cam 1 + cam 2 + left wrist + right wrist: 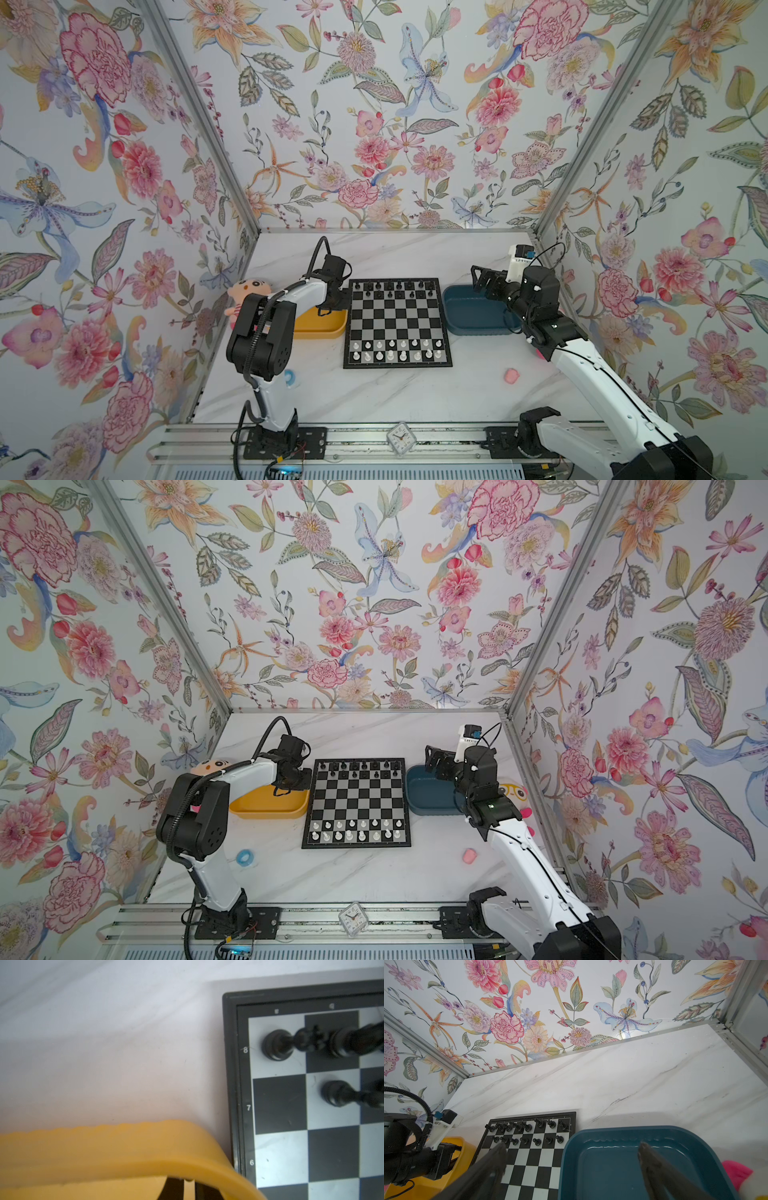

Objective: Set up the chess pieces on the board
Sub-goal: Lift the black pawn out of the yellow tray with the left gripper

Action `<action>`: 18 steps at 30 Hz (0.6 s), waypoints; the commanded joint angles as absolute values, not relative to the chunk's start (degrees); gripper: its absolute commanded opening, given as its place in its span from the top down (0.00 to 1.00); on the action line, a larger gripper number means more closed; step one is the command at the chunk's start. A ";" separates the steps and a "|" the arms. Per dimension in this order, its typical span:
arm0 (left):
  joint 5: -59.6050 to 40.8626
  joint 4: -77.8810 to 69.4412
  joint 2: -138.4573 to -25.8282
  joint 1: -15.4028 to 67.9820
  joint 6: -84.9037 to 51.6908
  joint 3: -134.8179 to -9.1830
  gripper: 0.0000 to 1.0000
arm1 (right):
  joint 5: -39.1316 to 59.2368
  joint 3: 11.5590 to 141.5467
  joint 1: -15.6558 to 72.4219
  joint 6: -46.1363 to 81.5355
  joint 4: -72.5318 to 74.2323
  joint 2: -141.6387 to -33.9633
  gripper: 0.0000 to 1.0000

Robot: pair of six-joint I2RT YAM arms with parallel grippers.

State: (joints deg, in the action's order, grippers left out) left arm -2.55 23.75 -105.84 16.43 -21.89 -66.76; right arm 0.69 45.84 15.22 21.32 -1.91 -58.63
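- One plush toy (245, 291) sits well left of the board (397, 320), half hidden behind the left arm (291, 297).
- The left jaws reach down into the one yellow tray (322, 330), near the board's far left corner. They are closed, and I cannot tell if a piece is between them.
- One blue ring (244, 857) lies on the bench (374, 395), left of the board's near left corner.
- The yellow tray stands just beside the board's left edge, with only a thin gap.
- The board lies flat in the middle of the bench, between the two trays.
- The black pieces (536, 1141) stand on the board's two far rows. The second row has seven, and its left end square is bare. The far row looks full, but the pieces overlap too much to count.
- The white pieces (352, 824) are sixteen, eight on each of the two near rows.
- The four middle rows of the board are bare squares.
- One dark blue tray (469, 320) stands just beside the board's right edge.
- The right jaws, on the right arm (582, 365), hover above this tray, wide open and holding nothing.
- One pink lump (511, 375) lies right of the board's near right corner.
- A second plush toy (513, 796) sits right of the blue tray, partly behind the right arm.
- Open bench lies behind the board and in front of it.
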 commanded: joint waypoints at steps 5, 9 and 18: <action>0.00 26.80 -101.51 17.45 -21.42 -68.94 0.98 | 1.32 47.07 14.85 21.53 -2.38 -58.59 0.01; 0.66 27.46 -99.42 17.55 -21.41 -69.32 0.98 | 1.74 47.19 14.85 21.53 -2.63 -58.40 0.01; 2.54 30.26 -94.75 18.37 -21.40 -71.22 0.98 | 3.22 46.30 14.79 22.41 -1.23 -59.01 0.01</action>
